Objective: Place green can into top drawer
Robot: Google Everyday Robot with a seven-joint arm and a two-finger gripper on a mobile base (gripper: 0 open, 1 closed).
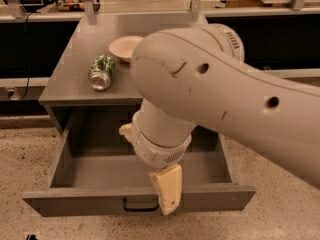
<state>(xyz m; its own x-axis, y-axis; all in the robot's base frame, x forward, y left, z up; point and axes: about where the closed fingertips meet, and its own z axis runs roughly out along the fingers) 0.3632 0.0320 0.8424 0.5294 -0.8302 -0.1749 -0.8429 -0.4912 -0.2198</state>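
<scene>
The green can (101, 72) lies on its side on the grey cabinet top (70, 81), left of centre, with a silver end facing me. The top drawer (75, 202) is pulled wide open below it and the part of its inside that shows holds nothing; its black handle (135, 206) is at the front centre. My gripper (167, 189) hangs from the big cream arm (220, 99) over the drawer's front edge, right of and below the can and apart from it. It holds nothing that I can see.
A cream-white bowl (124, 46) stands on the cabinet top behind and to the right of the can, partly covered by the arm. Dark counters run behind the cabinet on both sides. A speckled floor (30, 149) surrounds the drawer.
</scene>
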